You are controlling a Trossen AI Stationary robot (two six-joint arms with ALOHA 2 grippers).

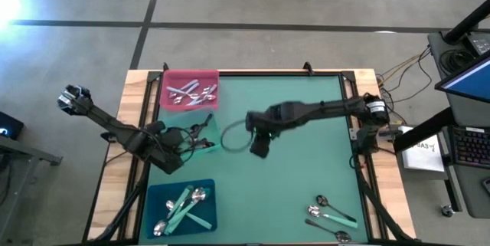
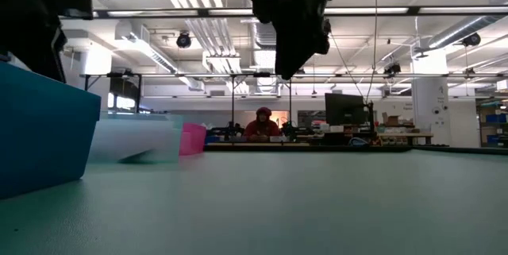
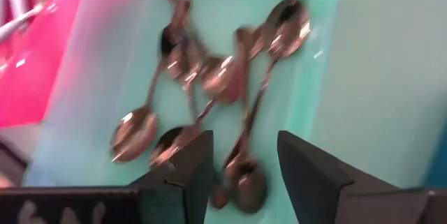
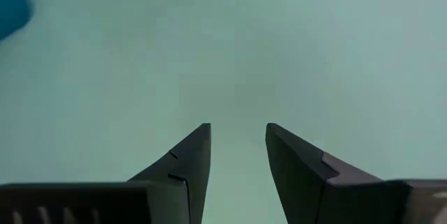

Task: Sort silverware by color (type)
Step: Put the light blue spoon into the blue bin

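Note:
Several spoons with dark handles [image 3: 223,77] lie crossed over one another in the pale green tray [image 3: 311,91]. My left gripper [image 3: 244,140] hangs open over them, a finger on either side of one spoon [image 3: 241,178], touching nothing that I can see. In the high view this gripper [image 1: 191,145] is at the table's left. My right gripper [image 4: 237,128] stands open above bare mat near the table's middle [image 1: 259,150]. Silver pieces lie in the pink tray [image 1: 190,91], and teal-handled ones in the blue tray [image 1: 181,206].
A few loose pieces of silverware [image 1: 331,217] lie on the mat near the table's near right corner. The mat's middle and right side [image 1: 306,169] hold nothing else. A person [image 2: 262,124] sits in the room far behind the table.

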